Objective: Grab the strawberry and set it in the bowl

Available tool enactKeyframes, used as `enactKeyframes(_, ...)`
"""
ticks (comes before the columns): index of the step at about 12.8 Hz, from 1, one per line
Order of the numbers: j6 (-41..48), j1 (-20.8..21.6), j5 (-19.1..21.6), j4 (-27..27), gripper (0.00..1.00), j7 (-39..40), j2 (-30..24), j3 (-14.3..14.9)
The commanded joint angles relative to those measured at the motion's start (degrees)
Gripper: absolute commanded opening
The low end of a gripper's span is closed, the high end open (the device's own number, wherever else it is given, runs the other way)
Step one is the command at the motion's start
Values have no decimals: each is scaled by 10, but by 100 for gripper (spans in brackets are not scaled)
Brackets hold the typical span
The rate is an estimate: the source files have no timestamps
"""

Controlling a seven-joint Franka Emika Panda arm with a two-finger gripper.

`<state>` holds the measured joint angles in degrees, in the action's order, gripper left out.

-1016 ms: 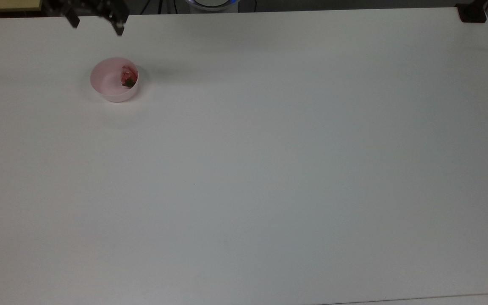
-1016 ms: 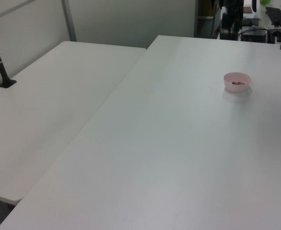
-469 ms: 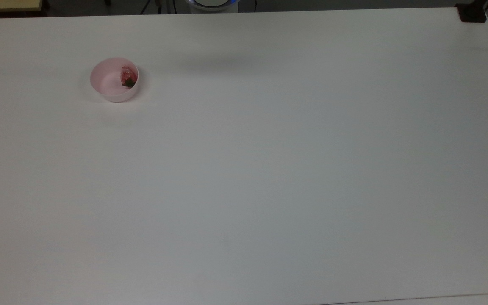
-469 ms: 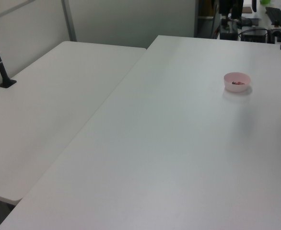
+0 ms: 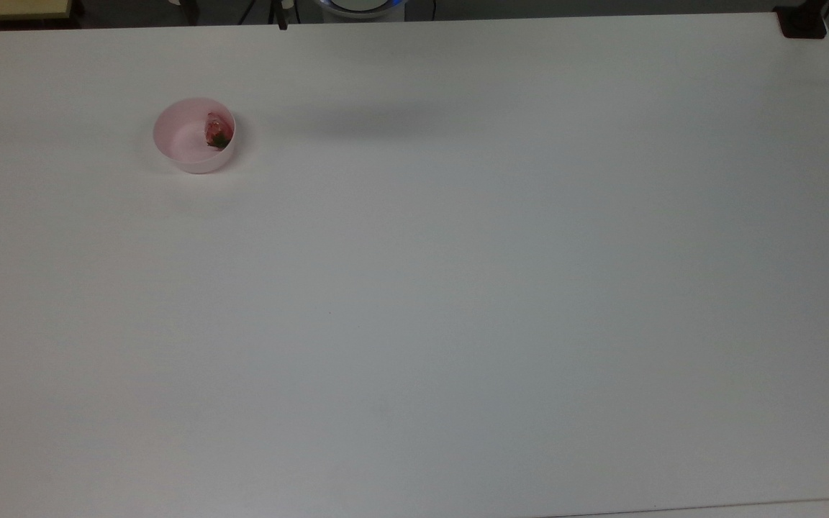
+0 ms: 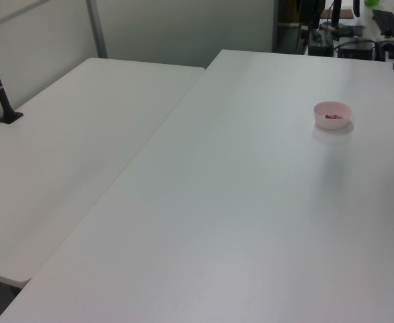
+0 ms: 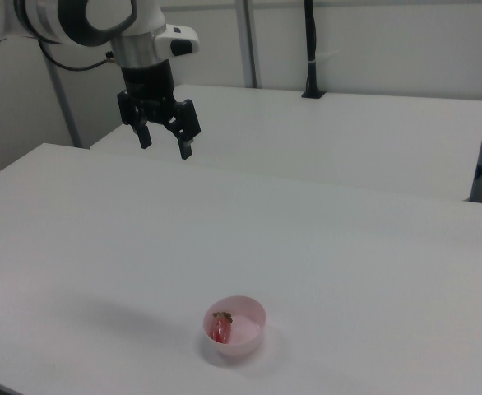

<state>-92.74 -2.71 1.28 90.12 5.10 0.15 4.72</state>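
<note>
In the top view you had the strawberry (image 5: 218,132) lying inside the bowl (image 5: 178,147), against the wall on the top view's right. In the left view the bowl (image 6: 333,122) sat on the white table (image 6: 251,202). In the right view your gripper (image 7: 164,141) hung high above the table, fingers spread wide and empty, well apart from the bowl (image 7: 246,341)

The strawberry (image 5: 218,132) lay in the bowl (image 5: 177,140), which stood on the bench (image 5: 458,288) near the top view's upper left.
</note>
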Motion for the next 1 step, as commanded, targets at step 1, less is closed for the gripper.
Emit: enactKeyframes(1, -11, 8, -2, 8, 100, 22, -8, 9)
